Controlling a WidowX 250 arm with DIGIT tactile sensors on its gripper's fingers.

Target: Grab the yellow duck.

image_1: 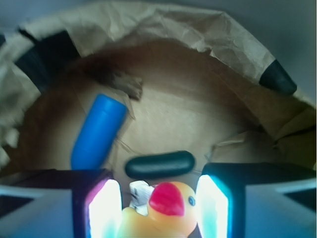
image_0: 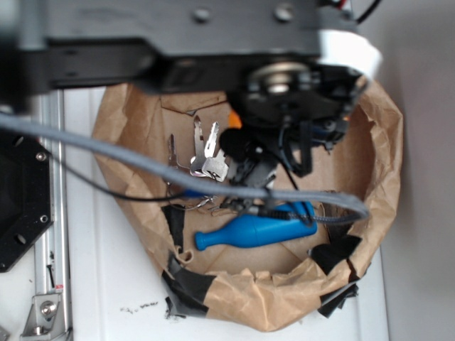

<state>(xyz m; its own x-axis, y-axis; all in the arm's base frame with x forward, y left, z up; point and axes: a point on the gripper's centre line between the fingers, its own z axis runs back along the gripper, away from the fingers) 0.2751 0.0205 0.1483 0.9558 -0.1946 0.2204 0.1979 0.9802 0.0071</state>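
Observation:
The yellow duck (image_1: 171,213), with its red beak (image_1: 167,199) facing the camera, fills the gap between the two lit pads in the wrist view. My gripper (image_1: 159,210) is shut on it: the left pad (image_1: 105,210) meets its body and the right pad (image_1: 213,208) meets its head. From the exterior view the gripper (image_0: 259,160) reaches down into the brown paper nest (image_0: 284,295), and only a small orange-yellow patch of the duck (image_0: 234,118) peeks out beside the arm.
A blue pin (image_0: 256,231) (image_1: 98,131) lies on the nest floor. Silver keys (image_0: 210,153) rest to the gripper's left, and a key tip (image_1: 140,191) shows behind the duck. A dark oblong piece (image_1: 159,164) lies just ahead. Crumpled paper walls with black tape (image_0: 188,288) ring everything.

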